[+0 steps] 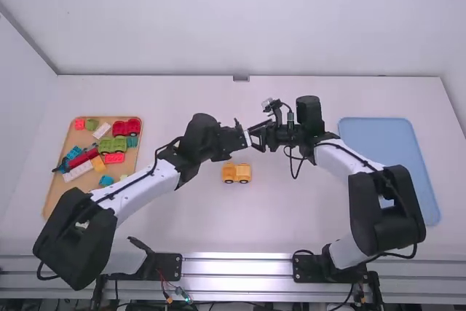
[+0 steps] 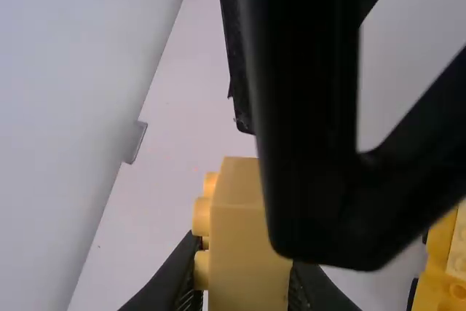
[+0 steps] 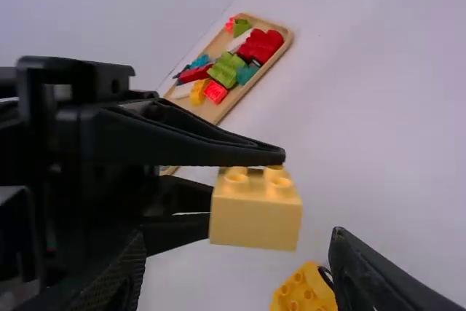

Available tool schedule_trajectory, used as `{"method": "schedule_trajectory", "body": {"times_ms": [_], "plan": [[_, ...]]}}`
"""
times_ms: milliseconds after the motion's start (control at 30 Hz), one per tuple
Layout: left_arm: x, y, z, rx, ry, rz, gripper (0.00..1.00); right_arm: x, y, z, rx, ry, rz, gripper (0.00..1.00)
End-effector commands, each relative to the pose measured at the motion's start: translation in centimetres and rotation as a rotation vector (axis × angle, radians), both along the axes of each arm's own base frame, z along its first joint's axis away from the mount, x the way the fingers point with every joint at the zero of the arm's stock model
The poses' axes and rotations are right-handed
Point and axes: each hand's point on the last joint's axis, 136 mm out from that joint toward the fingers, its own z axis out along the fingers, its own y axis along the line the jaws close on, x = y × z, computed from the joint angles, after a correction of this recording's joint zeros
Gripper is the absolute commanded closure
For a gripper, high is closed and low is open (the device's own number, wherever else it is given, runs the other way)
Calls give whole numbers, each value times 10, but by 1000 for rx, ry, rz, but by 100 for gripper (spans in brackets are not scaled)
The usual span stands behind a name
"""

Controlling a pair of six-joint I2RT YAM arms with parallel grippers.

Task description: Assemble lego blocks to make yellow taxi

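Right gripper (image 3: 237, 253): its 2 fingers are standing wide apart, 1 on either side of the held block but clear of it; it is presumably lining up for a handover.
Yellow block (image 3: 255, 216): this task piece is hanging above the table, its studs showing and its body separate from the wheeled base; fitting it is remaining to be done.
Left gripper (image 2: 242, 267): its 2 fingers are pinching the yellow block, so this arm alone appears to be bearing it.
Wheeled base (image 1: 236, 172): it is resting on the white table (image 1: 291, 216), below the grippers and slightly nearer the high camera, with 2 wheels showing; a paler yellow part is apparently sitting on its orange-yellow body (this much of the taxi is looking done).
Progress: the build is probably passing its midpoint; transferring, seating and pressing down at least 1 block are remaining.
Wooden tray (image 3: 211, 111): it is lying well apart on the left side, holding red, green, blue, white and yellow-orange pieces; whether the taxi is needing any of them, one cannot tell.
Blue tray (image 1: 393, 143): it is lying beyond the right arm (image 1: 349, 162), possibly serving for the finished taxi.
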Motion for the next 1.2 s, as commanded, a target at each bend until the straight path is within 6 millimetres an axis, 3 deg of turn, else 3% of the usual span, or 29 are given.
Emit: {"method": "schedule_trajectory", "body": {"times_ms": [0, 400, 800, 867, 967, 1033, 1067, 1133, 1167], "plan": [[-2, -12, 12, -43, -3, -47, 98, 8, 0, 5, -3, -15, -12, 35], [-7, -21, 16, -99, 19, -78, 98, 5, 8, 2, -18, -7, -13, 40], [-8, -23, 16, -104, 19, -91, 98, 6, 8, 2, -17, -2, -18, 76], [-8, -23, 17, -105, 19, -91, 92, 6, 7, 2, -17, -1, -18, 78], [-8, -23, 17, -108, 21, -93, 62, 6, 7, 2, -17, 0, -19, 83], [-7, -22, 17, -127, 35, -70, 32, 6, 8, 2, -20, -18, -13, 88], [-7, -22, 18, -135, 42, -63, 27, 6, 8, 2, -22, -30, -8, 88], [-7, -21, 19, -137, 81, -41, 1, 6, 7, 1, -38, -101, 16, 89], [-7, -21, 19, -129, 91, -41, 0, 6, 7, 1, -41, -114, 19, 89]]}}
